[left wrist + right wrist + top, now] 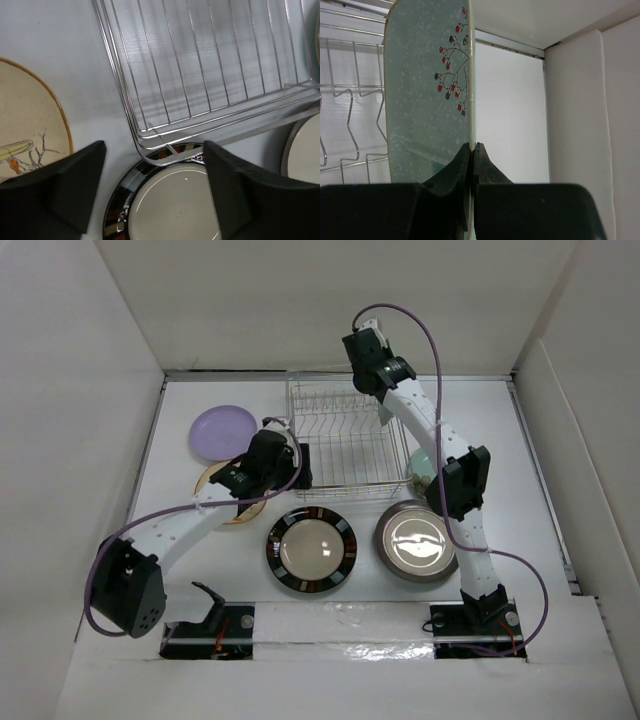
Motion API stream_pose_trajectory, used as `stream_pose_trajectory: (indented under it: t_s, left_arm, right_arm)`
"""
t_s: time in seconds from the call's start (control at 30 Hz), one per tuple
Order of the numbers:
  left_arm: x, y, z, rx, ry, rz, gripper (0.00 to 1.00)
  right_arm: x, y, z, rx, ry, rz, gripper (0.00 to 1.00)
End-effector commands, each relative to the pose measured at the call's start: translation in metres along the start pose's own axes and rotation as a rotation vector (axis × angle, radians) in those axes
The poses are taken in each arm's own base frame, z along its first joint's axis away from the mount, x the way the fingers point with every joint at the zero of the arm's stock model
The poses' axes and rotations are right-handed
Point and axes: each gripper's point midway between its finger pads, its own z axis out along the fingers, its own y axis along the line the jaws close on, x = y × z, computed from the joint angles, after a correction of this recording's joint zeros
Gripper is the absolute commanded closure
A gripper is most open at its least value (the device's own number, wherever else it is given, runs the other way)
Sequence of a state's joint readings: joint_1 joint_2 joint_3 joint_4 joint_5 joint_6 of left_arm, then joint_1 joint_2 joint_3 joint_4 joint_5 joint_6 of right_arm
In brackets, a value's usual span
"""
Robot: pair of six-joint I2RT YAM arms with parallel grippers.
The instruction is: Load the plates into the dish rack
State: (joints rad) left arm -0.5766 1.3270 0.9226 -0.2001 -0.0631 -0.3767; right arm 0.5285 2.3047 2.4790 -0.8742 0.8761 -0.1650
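The silver wire dish rack (345, 445) stands at the table's middle back. My right gripper (472, 146) is shut on the rim of the pale green floral plate (427, 90), holding it upright on edge beside the rack's tines (350, 115). From above, this gripper (385, 402) is over the rack's back right corner. My left gripper (155, 150) is open and empty above the rack's near left corner (145, 140) and the black-rimmed plate (170, 205). From above, it (285, 465) hovers at the rack's left side.
Flat on the table lie the lavender plate (223, 430), the tan bird plate (215, 485), the black-rimmed plate (311, 551) and the grey-brown plate (416, 540). Another pale green plate (422, 465) lies right of the rack, partly hidden by my right arm. White walls enclose the table.
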Motion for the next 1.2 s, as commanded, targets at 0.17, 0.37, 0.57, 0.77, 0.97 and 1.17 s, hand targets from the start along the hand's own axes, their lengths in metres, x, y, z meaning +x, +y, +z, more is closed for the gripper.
stream_pose_trajectory:
  t_s: [0.17,0.37,0.57,0.77,0.97,1.17]
  left_arm:
    - [-0.061,-0.017,-0.061,0.082,-0.253,-0.029,0.01]
    - [-0.089,-0.026,-0.108,0.172,-0.421,-0.053,0.03]
    - [-0.078,-0.031,-0.116,0.204,-0.425,-0.024,0.03]
    - [-0.078,-0.033,-0.123,0.205,-0.442,-0.017,0.03]
    - [-0.08,-0.032,-0.129,0.209,-0.458,-0.02,0.04]
    - [-0.079,-0.031,-0.129,0.209,-0.46,-0.022,0.05]
  right_arm:
    - [-0.029,-0.055,-0.021,0.16,-0.072,0.128,1.0]
    - [-0.023,-0.046,-0.014,0.193,-0.053,0.07,1.0]
    - [-0.027,-0.023,-0.019,0.204,-0.075,0.022,1.0]
    - [-0.026,0.003,-0.021,0.179,-0.088,-0.007,1.0]
    - [-0.016,0.019,-0.011,0.162,-0.072,-0.022,1.0]
    - [0.001,0.041,0.0,0.117,-0.049,-0.029,1.0]
